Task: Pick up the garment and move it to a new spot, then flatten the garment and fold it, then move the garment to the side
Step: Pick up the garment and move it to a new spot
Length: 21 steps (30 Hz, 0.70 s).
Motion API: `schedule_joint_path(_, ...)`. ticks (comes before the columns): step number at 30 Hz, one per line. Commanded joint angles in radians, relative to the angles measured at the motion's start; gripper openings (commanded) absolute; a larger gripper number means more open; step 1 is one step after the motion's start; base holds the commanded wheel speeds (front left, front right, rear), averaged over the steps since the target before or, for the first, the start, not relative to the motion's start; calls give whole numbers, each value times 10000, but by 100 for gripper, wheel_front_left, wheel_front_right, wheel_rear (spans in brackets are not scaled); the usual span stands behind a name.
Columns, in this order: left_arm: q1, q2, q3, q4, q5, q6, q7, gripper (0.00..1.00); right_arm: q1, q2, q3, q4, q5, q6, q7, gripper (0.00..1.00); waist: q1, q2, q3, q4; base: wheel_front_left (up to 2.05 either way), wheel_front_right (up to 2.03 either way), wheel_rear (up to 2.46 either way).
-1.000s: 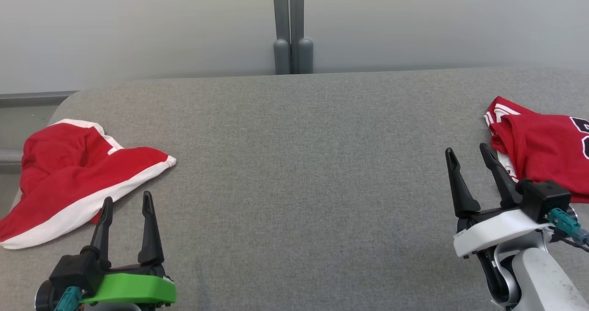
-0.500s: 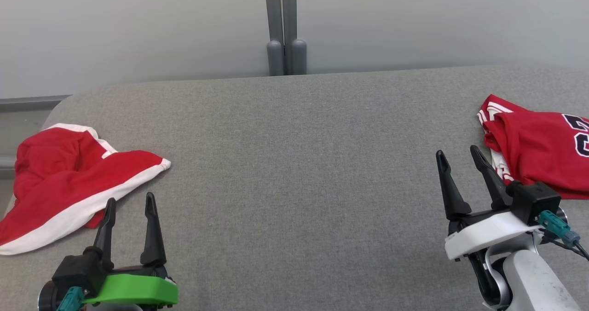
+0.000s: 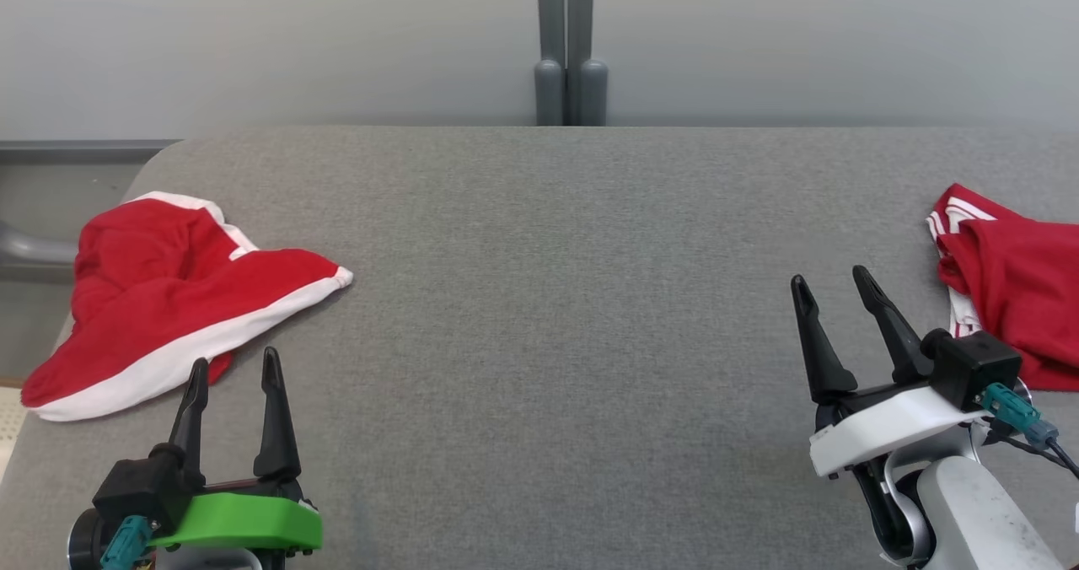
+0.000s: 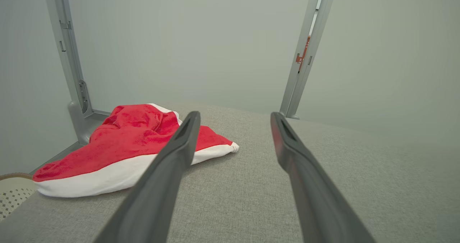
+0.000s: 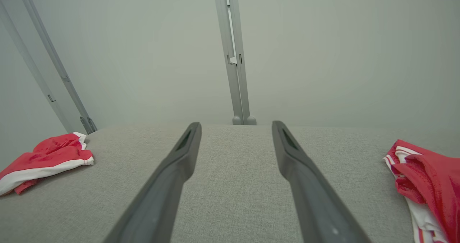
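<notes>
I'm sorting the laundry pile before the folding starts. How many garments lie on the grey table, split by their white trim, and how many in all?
Red garment with a broad white band: 1
Red garment with thin white stripes: 1
Total: 2

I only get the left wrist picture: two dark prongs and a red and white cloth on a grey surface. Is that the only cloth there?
Observer: No. A second red garment, white-striped, lies at the right edge of the table.
Operator: Is anything holding it?
Observer: No. The right claw beside it is open and empty, not touching it.
Operator: What carries my prongs?
Observer: A green mount; the left claw is open too.
</notes>
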Motion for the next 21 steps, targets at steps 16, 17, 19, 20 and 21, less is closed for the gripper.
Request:
schedule_joint_path(16,-74,85,250,380,42,129,-25,100,-41,99,152,103,-7,1,-25,100,1,0,319,2616,0,0,0)
schedule_joint_path(17,-74,87,255,387,32,128,-26,100,-54,98,180,118,-7,1,-24,100,1,0,310,2666,0,0,0)
schedule_joint_path(19,-57,92,253,406,23,128,-25,100,-77,99,239,158,3,1,-25,100,1,0,287,2750,0,0,0)
schedule_joint_path(20,-38,90,244,413,21,130,-25,100,-89,93,275,175,12,0,-24,100,1,0,276,2776,0,0,0)
schedule_joint_path(21,-27,90,239,420,22,135,-26,100,-96,89,294,185,24,1,-24,100,1,0,267,2795,0,0,0)
